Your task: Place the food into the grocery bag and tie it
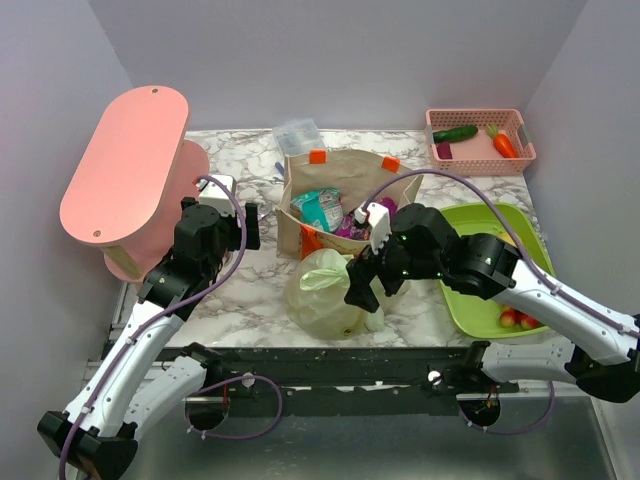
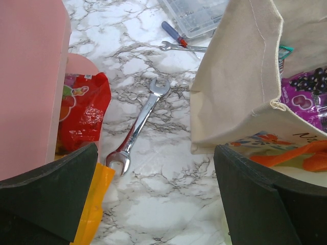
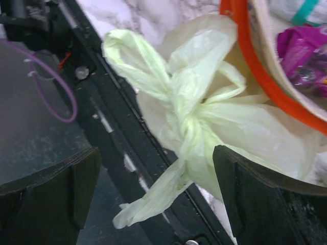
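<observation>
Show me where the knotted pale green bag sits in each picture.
Top external: the grocery bag at front centre, just before the beige tote.
Left wrist: not in it; the beige tote fills the right side.
Right wrist: the grocery bag fills the centre, knot showing.
Shared landmark: the beige tote, its orange handle upper right here.

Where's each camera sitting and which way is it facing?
Top external: high behind the arms, looking down on the table; both arms show.
Left wrist: behind the open left gripper, facing a wrench and canvas tote; its fingers show.
Right wrist: behind the open right gripper, facing the knotted grocery bag; its fingers show.
Top and right wrist share that bag.
</observation>
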{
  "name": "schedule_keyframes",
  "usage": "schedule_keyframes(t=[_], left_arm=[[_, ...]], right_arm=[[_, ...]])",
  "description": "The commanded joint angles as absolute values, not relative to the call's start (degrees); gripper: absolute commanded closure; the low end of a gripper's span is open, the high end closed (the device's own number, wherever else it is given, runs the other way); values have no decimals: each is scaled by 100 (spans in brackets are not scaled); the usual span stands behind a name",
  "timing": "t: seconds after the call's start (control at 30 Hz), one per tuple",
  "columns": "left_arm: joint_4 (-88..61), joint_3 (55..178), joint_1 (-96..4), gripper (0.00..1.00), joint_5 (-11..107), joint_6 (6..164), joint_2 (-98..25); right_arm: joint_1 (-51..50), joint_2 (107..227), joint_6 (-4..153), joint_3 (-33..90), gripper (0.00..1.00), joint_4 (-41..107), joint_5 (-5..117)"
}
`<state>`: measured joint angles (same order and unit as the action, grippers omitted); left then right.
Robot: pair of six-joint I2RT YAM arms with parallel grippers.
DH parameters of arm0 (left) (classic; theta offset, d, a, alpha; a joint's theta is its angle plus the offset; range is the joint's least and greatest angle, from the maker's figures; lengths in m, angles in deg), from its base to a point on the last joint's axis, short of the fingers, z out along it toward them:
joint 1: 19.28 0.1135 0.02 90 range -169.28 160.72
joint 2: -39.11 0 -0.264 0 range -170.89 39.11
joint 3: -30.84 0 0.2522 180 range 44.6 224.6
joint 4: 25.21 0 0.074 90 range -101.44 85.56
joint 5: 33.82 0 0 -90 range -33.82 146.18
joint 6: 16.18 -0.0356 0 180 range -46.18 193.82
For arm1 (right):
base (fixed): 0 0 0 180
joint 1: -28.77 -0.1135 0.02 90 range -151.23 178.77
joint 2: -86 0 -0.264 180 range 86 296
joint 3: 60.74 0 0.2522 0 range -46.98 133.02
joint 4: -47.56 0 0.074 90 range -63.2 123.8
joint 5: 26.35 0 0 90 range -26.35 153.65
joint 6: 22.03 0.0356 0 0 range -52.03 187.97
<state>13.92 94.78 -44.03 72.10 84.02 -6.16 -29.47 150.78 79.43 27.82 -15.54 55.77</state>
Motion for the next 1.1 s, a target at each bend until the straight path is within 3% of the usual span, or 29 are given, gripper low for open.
schedule_keyframes(t=[0.0,0.57,0.83,1.07], left_arm=[[1280,9435,-4371,2,7358,8314,-562],[1290,9446,-4371,1,7419,8252,-583],[1220,9399,-4371,1,7400,8243,-494],[1237,9391,-4371,2,7428,8226,-501]], right_arm=[[-3034,15200,7703,2815,0,-1388,6654],[-3097,15674,7197,2380,1,-1272,6710],[-3092,15833,7182,2266,16,-1059,6828],[-3096,15989,7174,2101,39,-1128,6821]])
